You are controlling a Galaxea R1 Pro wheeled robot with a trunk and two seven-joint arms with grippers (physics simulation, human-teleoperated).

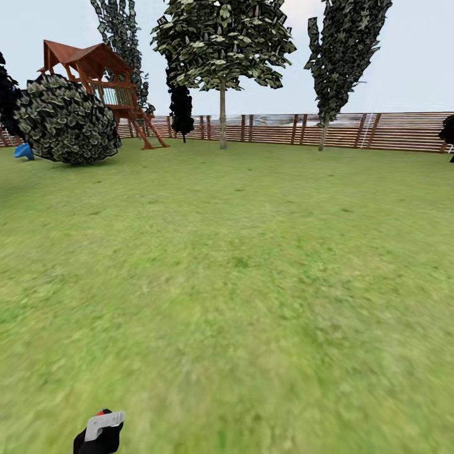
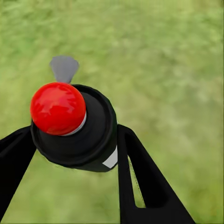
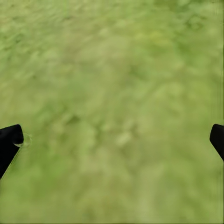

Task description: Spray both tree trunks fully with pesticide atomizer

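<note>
Meanwhile the left claw (image 2: 74, 154) clamps the red-topped pesticide atomizer (image 2: 74, 126); the right claw (image 3: 114, 137) gapes over grass (image 3: 116, 70).

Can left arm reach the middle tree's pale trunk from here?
Probably not: that pale trunk stands by the brown slatted fence, far across green lawn from the left tool holding the black red-capped bottle.

Atomizer (image 2: 77, 135): matt black body, glossy red cap. Fence (image 1: 391, 131): brown wooden slats.
</note>
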